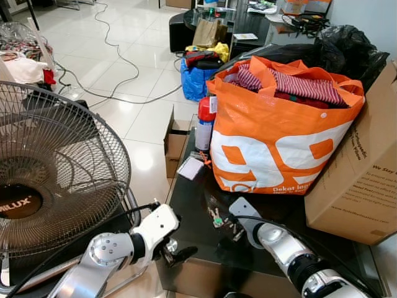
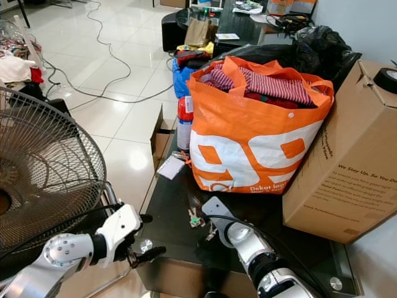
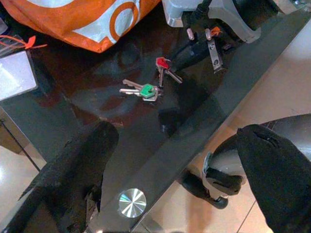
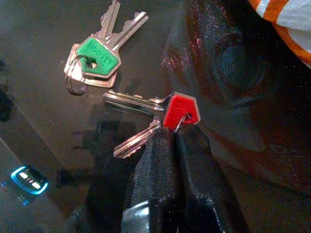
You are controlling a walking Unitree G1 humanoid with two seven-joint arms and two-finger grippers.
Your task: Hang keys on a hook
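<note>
While the keys point(image 4: 121, 92) lie flat on the dark glass worktop point(image 1: 192, 205), at six o'clock of the orange bag point(image 1: 279, 136), the right end effector point(image 4: 176, 141) holds its closed fingers above the red-capped key without touching it. At nine o'clock, off the worktop's edge, the left end effector point(image 1: 177, 251) hangs spread open, holding nothing.

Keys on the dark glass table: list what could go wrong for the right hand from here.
1. The right hand has its fingers closed above the red-capped keys. It has no grip on them yet, and they may slip when lifted.
2. The green-capped keys lie apart on their own ring on the dark glass table; a lift may leave them behind.
3. The orange and white shopping bag stands close beside the hand; a wide swing may snag it.
</note>
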